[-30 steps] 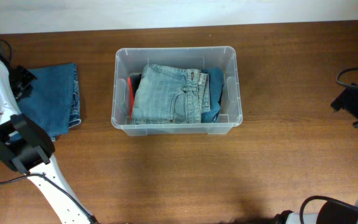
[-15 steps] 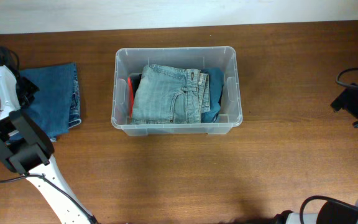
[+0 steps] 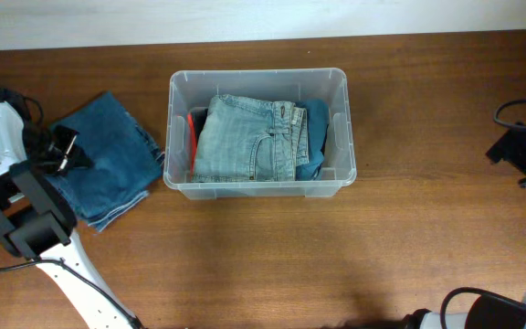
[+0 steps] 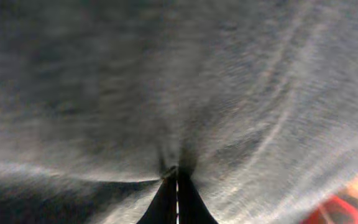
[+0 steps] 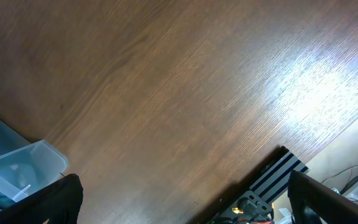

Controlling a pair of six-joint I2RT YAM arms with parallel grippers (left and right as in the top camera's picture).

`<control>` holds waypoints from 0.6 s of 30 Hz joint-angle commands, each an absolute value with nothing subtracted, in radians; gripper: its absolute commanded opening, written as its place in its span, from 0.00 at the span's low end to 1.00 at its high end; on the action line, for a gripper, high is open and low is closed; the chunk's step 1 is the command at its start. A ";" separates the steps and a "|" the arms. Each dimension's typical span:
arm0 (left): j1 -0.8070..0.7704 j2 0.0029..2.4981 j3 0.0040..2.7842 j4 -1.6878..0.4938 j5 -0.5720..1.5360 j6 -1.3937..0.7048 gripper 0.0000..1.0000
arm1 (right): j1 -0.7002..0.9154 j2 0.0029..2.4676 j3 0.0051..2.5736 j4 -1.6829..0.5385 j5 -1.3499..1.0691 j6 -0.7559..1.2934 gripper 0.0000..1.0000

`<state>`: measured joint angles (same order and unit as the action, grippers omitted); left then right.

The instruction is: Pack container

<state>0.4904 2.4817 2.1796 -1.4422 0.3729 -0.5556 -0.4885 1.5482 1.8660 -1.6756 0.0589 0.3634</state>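
Transfer step, no grasp made yet. Your left fingers (image 4: 166,205) are shut and pushing against the dark denim (image 3: 117,169), beside the container (image 3: 258,189) at mid-surface (image 3: 382,256). Your right fingers (image 5: 328,199) stand wide, idle. Next, probably open and grasp the dark jeans.

Nothing legible in any view. No readable text, number, brand or sign on the container (image 3: 258,187), on the light jeans (image 3: 245,137) inside it, on the dark folded jeans (image 3: 108,164) beside it, or on the surface (image 3: 336,256).
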 commanded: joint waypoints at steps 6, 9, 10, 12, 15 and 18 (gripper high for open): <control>0.492 2.502 2.176 -1.376 0.469 -0.544 0.04 | -0.493 1.544 1.868 -1.676 0.060 0.368 0.98; 0.495 2.502 2.219 -1.342 0.479 -0.542 0.04 | -0.493 1.545 1.868 -1.676 0.060 0.368 0.99; 0.496 2.502 2.233 -1.341 0.484 -0.540 0.04 | -0.493 1.544 1.868 -1.676 0.061 0.368 0.98; 0.499 2.502 2.307 -1.339 0.489 -0.513 0.04 | -0.493 1.544 1.868 -1.676 0.061 0.368 0.98; 0.516 2.502 2.436 -1.335 0.427 -0.466 0.04 | -0.493 1.544 1.868 -1.676 0.060 0.368 0.98; 0.526 2.502 2.526 -1.318 0.269 -0.342 0.04 | -0.493 1.544 1.868 -1.676 0.060 0.368 0.98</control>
